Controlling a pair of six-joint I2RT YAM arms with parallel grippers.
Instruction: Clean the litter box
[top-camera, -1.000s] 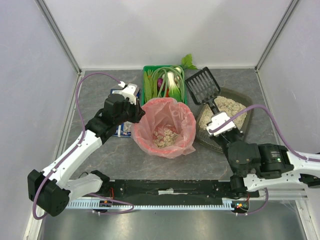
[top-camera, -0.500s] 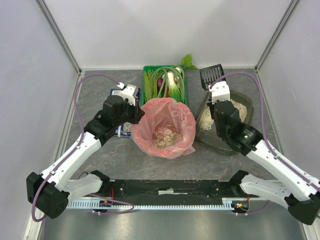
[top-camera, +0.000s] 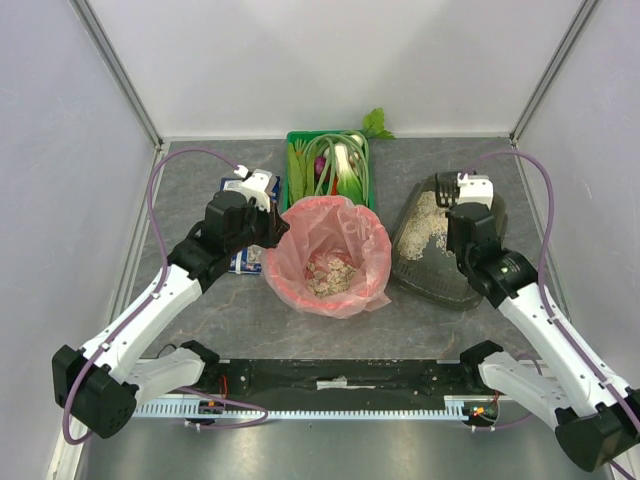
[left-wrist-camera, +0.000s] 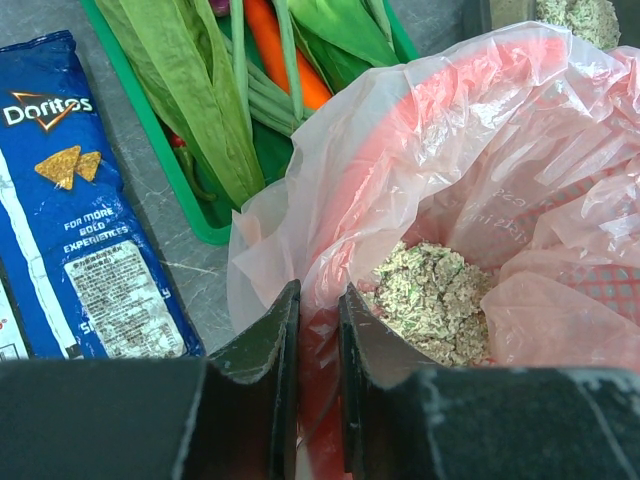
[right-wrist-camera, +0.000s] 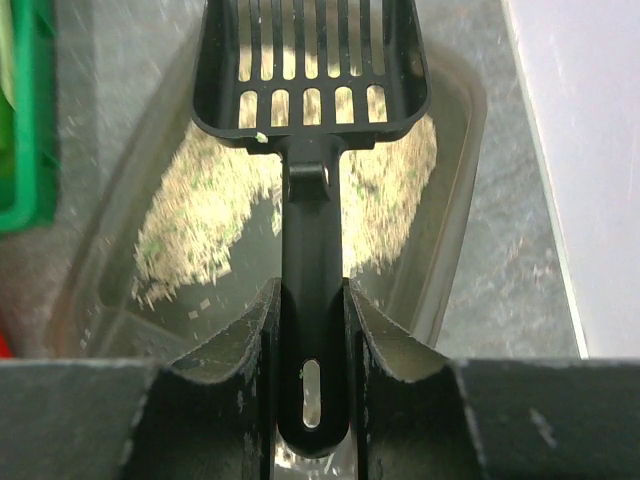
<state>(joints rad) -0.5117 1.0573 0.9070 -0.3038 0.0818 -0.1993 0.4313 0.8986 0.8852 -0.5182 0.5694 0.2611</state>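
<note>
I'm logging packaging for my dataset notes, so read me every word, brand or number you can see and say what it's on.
"Doritos": brand logo on the blue chip bag.
"FOR MORE BOLD EXPERIENCES": white print lower on the same bag.
Fine-print panel below that: too small to read.
Faint print on the pink bin liner: too faint to read.

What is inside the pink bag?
A pile of pale clumped litter lies at the bottom of the pink bag. The bag's folds cover whatever lies beside it.
</note>
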